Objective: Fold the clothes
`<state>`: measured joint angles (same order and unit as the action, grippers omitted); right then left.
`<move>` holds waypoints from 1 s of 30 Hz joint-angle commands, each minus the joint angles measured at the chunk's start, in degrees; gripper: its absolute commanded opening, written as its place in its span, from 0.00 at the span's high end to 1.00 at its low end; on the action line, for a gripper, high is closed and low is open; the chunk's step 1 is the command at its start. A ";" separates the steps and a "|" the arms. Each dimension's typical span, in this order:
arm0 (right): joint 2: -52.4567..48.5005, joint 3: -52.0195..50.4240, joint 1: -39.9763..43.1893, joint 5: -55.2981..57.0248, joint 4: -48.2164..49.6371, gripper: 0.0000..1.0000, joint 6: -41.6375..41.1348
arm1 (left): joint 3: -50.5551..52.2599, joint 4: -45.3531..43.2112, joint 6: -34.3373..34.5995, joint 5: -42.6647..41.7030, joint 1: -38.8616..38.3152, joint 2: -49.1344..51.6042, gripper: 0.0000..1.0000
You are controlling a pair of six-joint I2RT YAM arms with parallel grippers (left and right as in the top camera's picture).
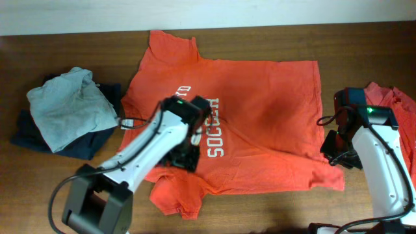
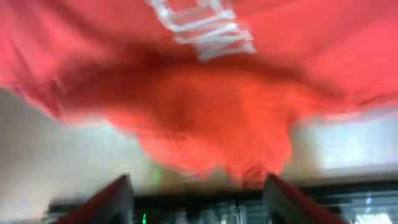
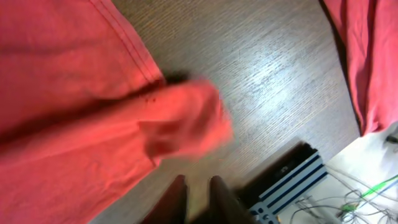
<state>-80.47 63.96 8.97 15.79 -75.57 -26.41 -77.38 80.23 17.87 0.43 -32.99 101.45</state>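
Note:
An orange-red T-shirt [image 1: 260,110] with white lettering lies spread out on the wooden table, its lower left sleeve bunched. My left gripper [image 1: 184,156] hovers over the shirt's lower left part, beside the lettering. In the left wrist view its fingers [image 2: 118,199] stand wide apart and open, with the blurred shirt [image 2: 205,106] beyond them and nothing between them. My right gripper [image 1: 335,153] is at the shirt's lower right corner. Its fingers [image 3: 221,196] stand a narrow gap apart over bare wood, and a rumpled shirt corner [image 3: 186,121] lies just ahead of them.
A pale grey-blue garment [image 1: 68,107] lies folded on a dark navy one [image 1: 84,146] at the left. Another orange-red garment [image 1: 400,107] is heaped at the right edge. A striped box [image 3: 292,180] and cables sit past the table's edge.

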 commanded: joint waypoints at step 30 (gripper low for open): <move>-38.53 0.87 0.17 -28.22 50.25 0.96 16.39 | 1.29 -43.28 -9.88 4.57 20.22 15.58 0.94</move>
<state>-111.44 65.63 9.19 -19.42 -28.80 -10.31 -76.27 36.93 8.95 4.95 -14.11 115.48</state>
